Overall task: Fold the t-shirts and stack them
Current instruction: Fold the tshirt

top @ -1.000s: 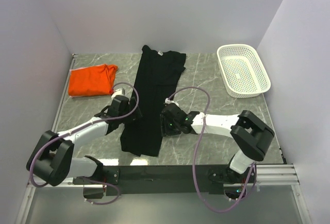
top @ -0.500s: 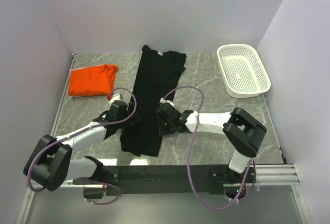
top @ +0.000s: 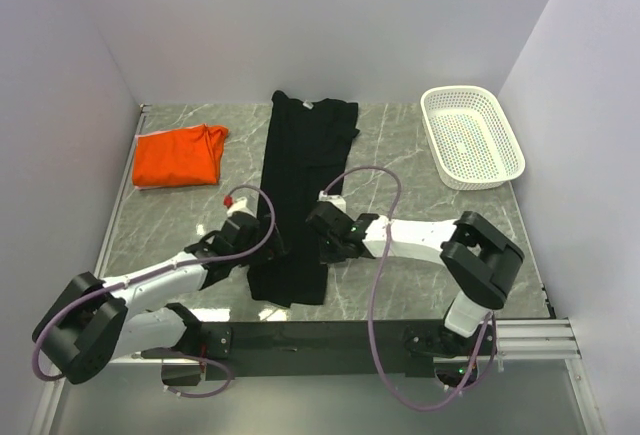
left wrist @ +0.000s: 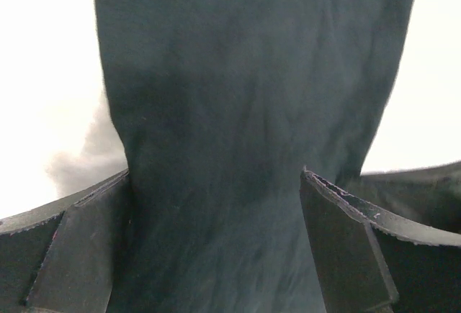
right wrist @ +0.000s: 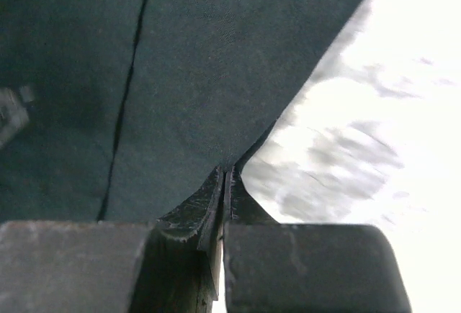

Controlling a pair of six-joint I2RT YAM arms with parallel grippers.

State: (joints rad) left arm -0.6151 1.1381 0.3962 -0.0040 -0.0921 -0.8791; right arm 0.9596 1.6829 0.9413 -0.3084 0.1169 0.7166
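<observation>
The black t-shirt [top: 300, 160] lies as a long narrow strip down the middle of the table, collar end at the back. My left gripper [top: 258, 247] sits at the strip's near left edge, open. In the left wrist view its fingers [left wrist: 79, 245] stand wide apart with black cloth [left wrist: 245, 111] lying between them. My right gripper [top: 322, 239] is at the strip's near right edge. In the right wrist view its jaws are pressed together at the cloth's edge [right wrist: 216, 75]. The orange t-shirt [top: 178, 155] lies folded at the back left.
A white mesh basket [top: 472, 137] stands at the back right. Grey walls close in the marble table [top: 420, 185] on three sides. The purple cables of both arms loop above the near half of the table.
My right gripper has shut on the black shirt's right edge. My left arm has moved nearer and rightward onto the strip's left edge. The strip's near end has shifted right.
</observation>
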